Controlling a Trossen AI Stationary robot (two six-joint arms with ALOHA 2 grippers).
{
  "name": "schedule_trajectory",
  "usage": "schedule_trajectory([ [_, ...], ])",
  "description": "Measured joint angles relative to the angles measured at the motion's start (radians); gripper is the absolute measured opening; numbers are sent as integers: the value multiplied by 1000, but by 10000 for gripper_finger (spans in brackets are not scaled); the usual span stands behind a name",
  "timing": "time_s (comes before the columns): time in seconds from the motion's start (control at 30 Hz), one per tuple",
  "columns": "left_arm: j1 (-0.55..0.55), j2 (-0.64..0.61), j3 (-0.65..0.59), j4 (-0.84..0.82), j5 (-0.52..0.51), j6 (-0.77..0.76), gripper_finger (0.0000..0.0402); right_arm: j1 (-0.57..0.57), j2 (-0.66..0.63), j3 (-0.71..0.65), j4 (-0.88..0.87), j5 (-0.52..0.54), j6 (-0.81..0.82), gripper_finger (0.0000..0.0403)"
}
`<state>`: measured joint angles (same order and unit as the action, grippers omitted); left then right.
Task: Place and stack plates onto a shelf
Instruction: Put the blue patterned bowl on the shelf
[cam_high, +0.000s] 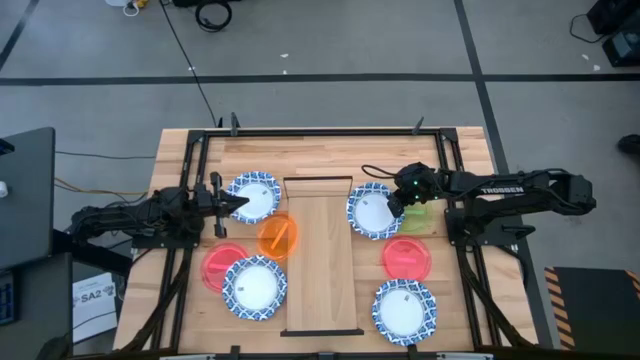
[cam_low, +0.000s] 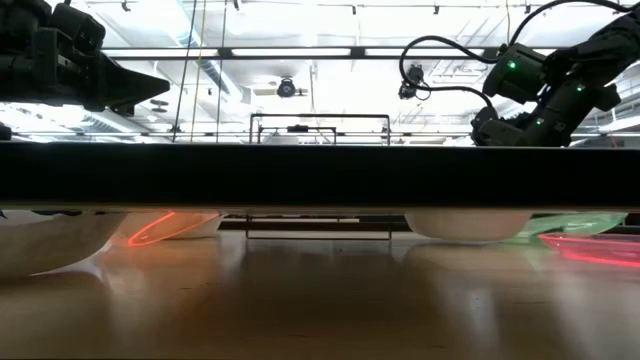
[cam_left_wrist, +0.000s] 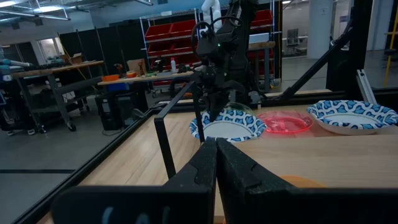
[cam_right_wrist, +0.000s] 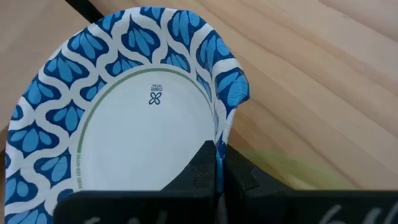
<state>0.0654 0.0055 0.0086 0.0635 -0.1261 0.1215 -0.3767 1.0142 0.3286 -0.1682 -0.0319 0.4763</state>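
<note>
The shelf (cam_high: 320, 255), a long light-wood board, lies in the middle of the table. Right of it sits a blue-rimmed white plate (cam_high: 370, 212), and my right gripper (cam_high: 397, 205) is shut on that plate's rim, slanting down. A yellow-green plate (cam_high: 418, 216) lies partly under this gripper. Also on the right lie a red plate (cam_high: 406, 257) and another blue-rimmed plate (cam_high: 404, 308). Left of the shelf lie a blue-rimmed plate (cam_high: 252, 196), an orange plate (cam_high: 278, 236), a red plate (cam_high: 220, 265) and a blue-rimmed plate (cam_high: 254, 287). My left gripper (cam_high: 240, 203) hovers shut and level over the far left plate. My right gripper pinches the blue-rimmed plate's rim (cam_right_wrist: 219, 134) on the side toward the table's right edge, one finger on the plate's inner face and one on the outside. The fingers slant down from the right. The rim (cam_right_wrist: 235, 93) buckles upward beside them. The plate's bottom (cam_low: 470, 225) rests on the table.
Black metal rails (cam_high: 318, 180) (cam_high: 322, 332) stand at the shelf's two ends. A black frame (cam_high: 440, 150) runs around the tabletop. Beyond the table the left wrist view shows workbenches and red storage bins (cam_left_wrist: 168, 31).
</note>
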Motion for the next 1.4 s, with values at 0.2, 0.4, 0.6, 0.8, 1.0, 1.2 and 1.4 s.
schedule_trajectory([
  [0.2,0,0,0,0,0,0,13,0,-36,0,2,-6,-3,10],
  [0.4,0,0,0,0,0,0,13,0,-121,0,-10,-7,-8,10],
  [0.6,0,0,0,0,0,0,13,0,-213,0,-36,-18,-8,9],
  [0.8,0,0,0,0,0,0,13,0,-289,29,-117,-71,-1,9],
  [1.0,0,0,0,0,0,0,13,11,-304,86,-133,-176,39,9],
  [1.2,0,0,0,0,0,-5,13,89,-293,118,-105,-198,96,10],
  [1.4,0,0,0,0,0,-5,13,204,-263,118,2,-193,155,10],
])
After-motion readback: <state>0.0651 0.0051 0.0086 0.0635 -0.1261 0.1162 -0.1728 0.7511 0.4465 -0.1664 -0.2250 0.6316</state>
